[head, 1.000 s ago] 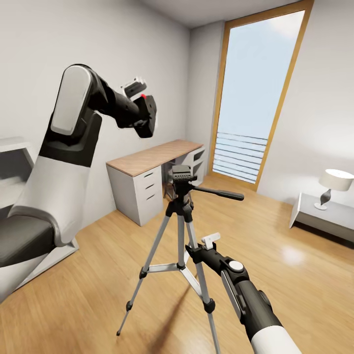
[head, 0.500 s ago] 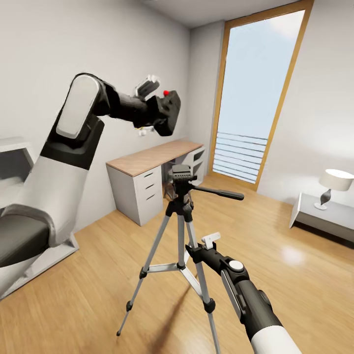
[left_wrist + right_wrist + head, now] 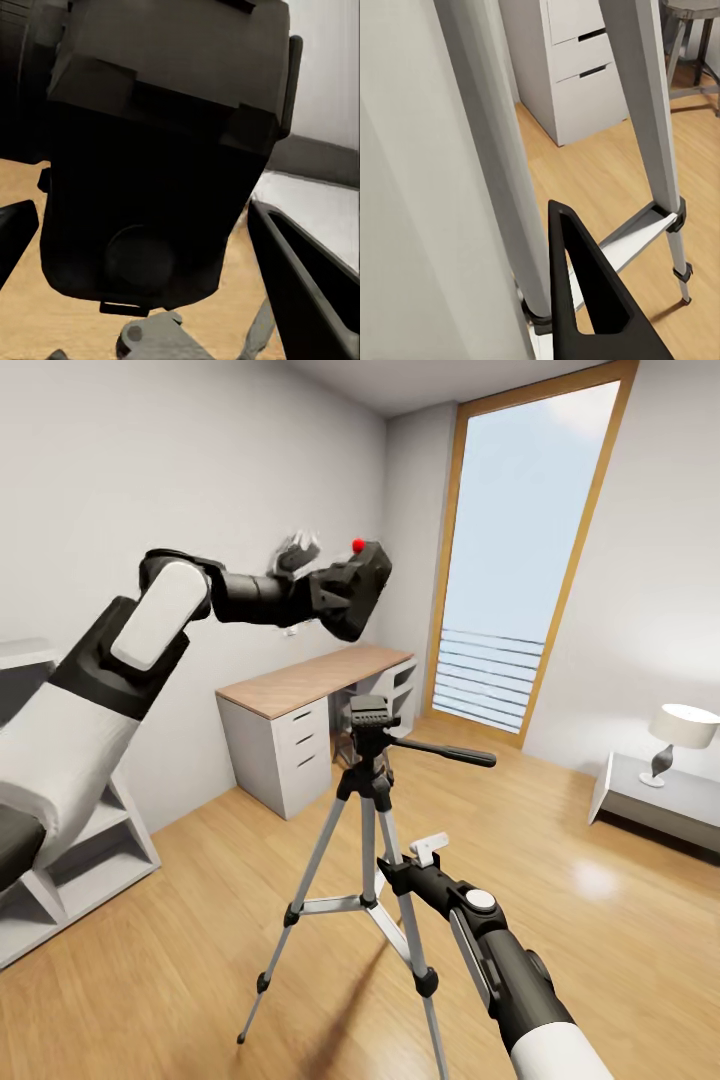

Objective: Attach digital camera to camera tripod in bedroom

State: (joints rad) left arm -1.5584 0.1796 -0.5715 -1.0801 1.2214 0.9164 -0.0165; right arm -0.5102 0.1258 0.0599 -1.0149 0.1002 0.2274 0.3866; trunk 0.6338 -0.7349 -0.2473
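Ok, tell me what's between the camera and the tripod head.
Nothing visible. The left gripper holds the digital camera up in open air above the camera tripod head. The right gripper sits lower, beside the legs, off that path.

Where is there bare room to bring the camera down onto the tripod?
Open air lies between the digital camera in the left gripper and the camera tripod head. Crowded lower down: the right gripper sits against the legs, pan handle juts rightward.

Matt black plastic on the digital camera (image 3: 353, 592); smooth silver-grey metal legs with black joints on the camera tripod (image 3: 369, 830); glossy light wood floor (image 3: 250, 920); pale wood-topped worktop (image 3: 310, 678), matt white drawers.
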